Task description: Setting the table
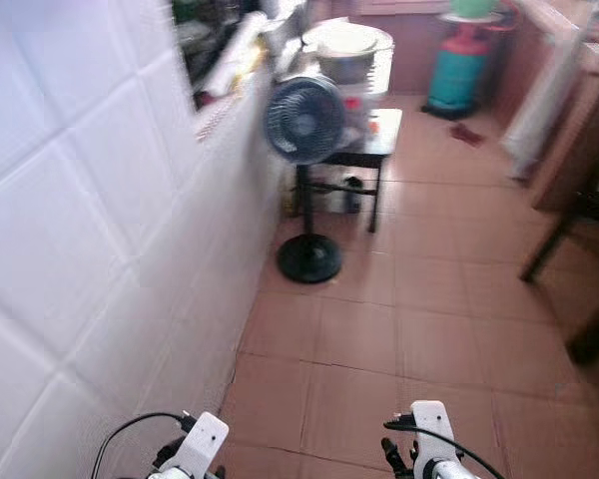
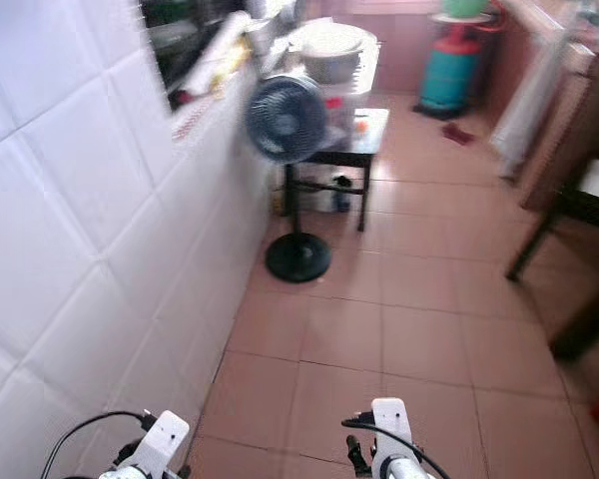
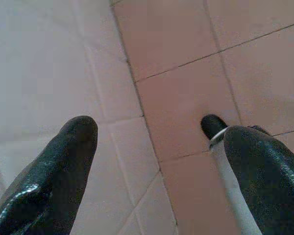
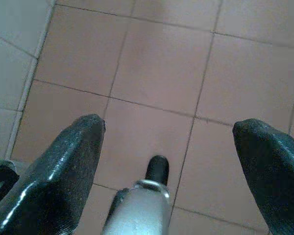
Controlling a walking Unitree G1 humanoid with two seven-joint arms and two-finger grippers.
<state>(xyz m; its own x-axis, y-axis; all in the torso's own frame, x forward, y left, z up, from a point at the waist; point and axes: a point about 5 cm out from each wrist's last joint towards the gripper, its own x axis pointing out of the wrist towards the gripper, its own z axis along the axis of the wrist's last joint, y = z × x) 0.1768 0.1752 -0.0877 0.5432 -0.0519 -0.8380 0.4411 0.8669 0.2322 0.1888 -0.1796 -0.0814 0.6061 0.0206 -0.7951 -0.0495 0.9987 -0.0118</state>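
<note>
I'm walking the tiled floor [image 1: 429, 329] beside the white wall [image 1: 90, 249], left gripper [image 3: 157, 142] and right gripper [image 4: 169, 132] both spread and empty, needing tableware next.

a standing fan [image 2: 287, 120] beside the white tiled wall [image 2: 80, 230], a teal gas cylinder [image 2: 452, 75] beyond on the terracotta floor [image 2: 419, 329].

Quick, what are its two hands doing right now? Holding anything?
Left gripper: open, fingers apart, holding nothing, hanging over the floor beside the white tiled wall.
Right gripper: open, fingers wide apart, holding nothing, over the tile floor.
</note>
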